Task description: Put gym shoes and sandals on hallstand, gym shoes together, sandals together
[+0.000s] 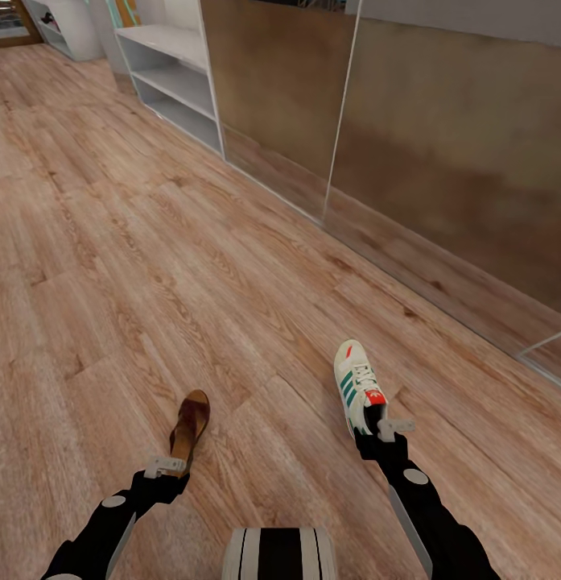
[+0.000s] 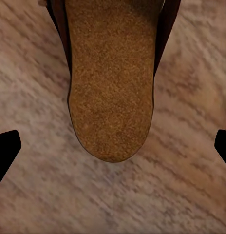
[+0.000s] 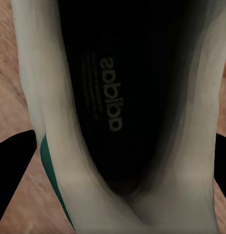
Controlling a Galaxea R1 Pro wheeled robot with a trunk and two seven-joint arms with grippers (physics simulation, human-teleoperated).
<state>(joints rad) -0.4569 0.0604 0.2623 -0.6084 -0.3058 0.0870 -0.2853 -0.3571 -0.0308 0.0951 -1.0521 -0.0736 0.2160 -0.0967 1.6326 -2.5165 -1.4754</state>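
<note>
Right gripper [image 1: 386,428] clamps the cream-white green-striped sneaker's [image 1: 357,385] heel at five o'clock; left gripper [image 1: 167,467], fingers apart, straddles the brown leather sandal [image 1: 191,425] at seven.

"adidas" printed pale on dark insole inside gym shoe [image 3: 113,97]; smaller print beside it illegible.

Light wood-grain plank flooring [image 1: 191,266] runs past glossy brown wall panels [image 1: 441,137] toward a pale open shelf unit [image 1: 171,76] in an evenly lit corridor.

Black arms [image 1: 425,507] with white discs, pale grey wrist brackets.
</note>
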